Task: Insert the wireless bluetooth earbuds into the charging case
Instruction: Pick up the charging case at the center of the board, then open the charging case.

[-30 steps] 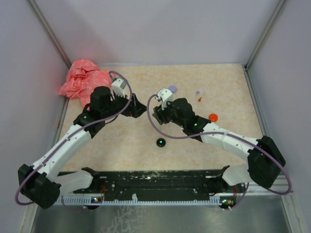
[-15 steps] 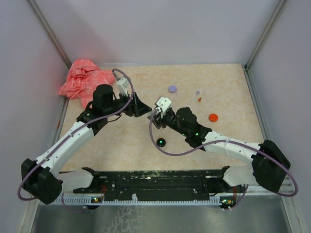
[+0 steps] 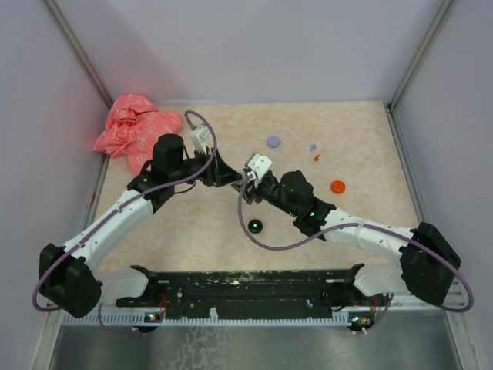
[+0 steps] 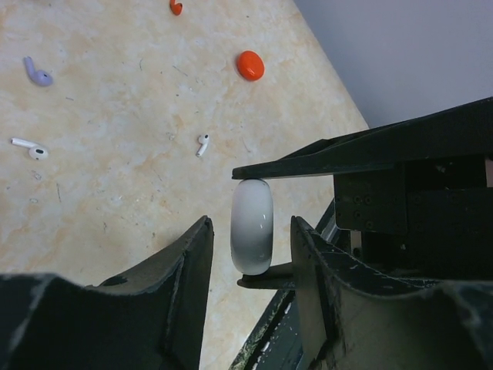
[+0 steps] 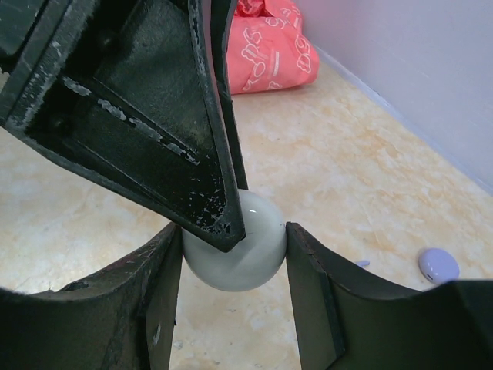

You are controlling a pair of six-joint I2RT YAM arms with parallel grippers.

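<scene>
A white round charging case (image 5: 235, 258) is held above the table, and my right gripper (image 5: 233, 247) is shut on its two sides. My left gripper (image 4: 250, 231) faces it, and its fingers (image 4: 192, 262) stand on either side of the case (image 4: 251, 227) with a small gap each side, so it is open. The two grippers meet at the table's middle (image 3: 237, 179). On the table lie a lilac earbud (image 4: 37, 73), two white earbuds (image 4: 27, 146) (image 4: 202, 144) and an orange-red earbud (image 4: 176, 6).
A crumpled pink bag (image 3: 135, 127) lies at the back left. Round discs rest on the table: lilac (image 3: 273, 141), orange-red (image 3: 337, 186) and black (image 3: 254, 226). Grey walls close in the table on three sides.
My right gripper carried the white case left, away from the lilac disc. My left gripper swung right to meet it, and its fingers narrowed around the case.
</scene>
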